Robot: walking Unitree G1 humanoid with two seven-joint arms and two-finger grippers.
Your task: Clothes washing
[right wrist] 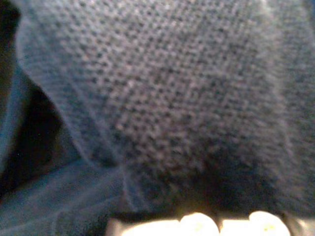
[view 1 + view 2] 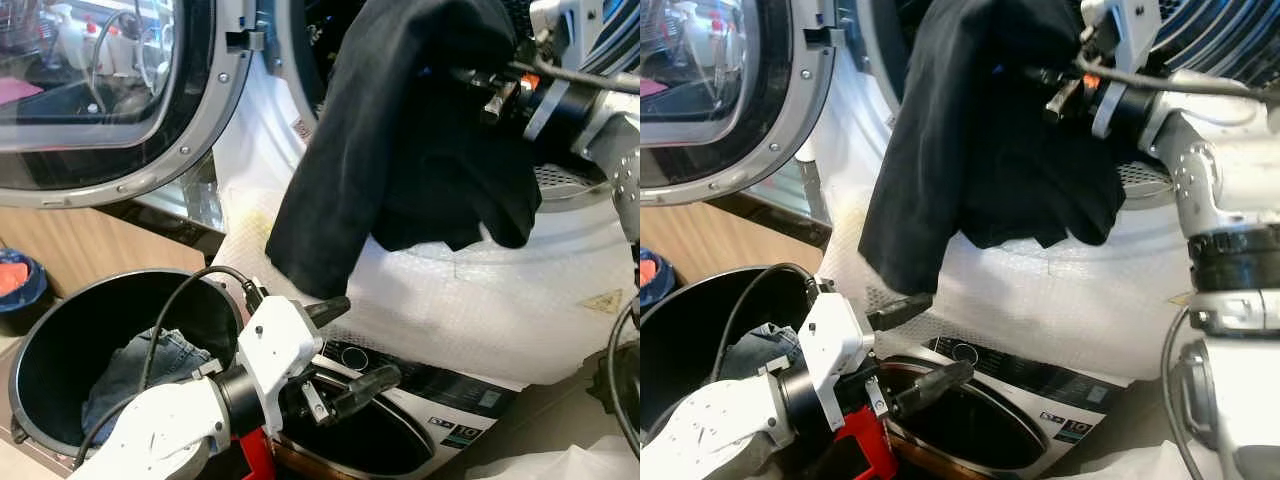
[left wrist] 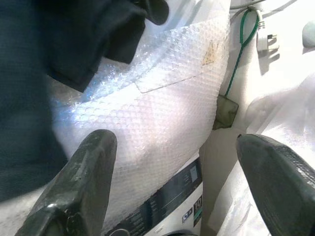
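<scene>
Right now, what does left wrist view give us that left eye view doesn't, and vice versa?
Left wrist view alone: a green cable running down to a small dark pouch beside the machine, plus a white plug.

Left eye view alone: the open round washer door, the black plastic bucket holding blue denim jeans, and the right gripper gripping the garment at the drum.

Both: the hanging black knit garment, the bubble-wrapped white washer front, and the open left gripper.

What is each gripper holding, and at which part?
Right gripper holds the black garment by an upper fold. Left gripper is open, holding nothing.
</scene>
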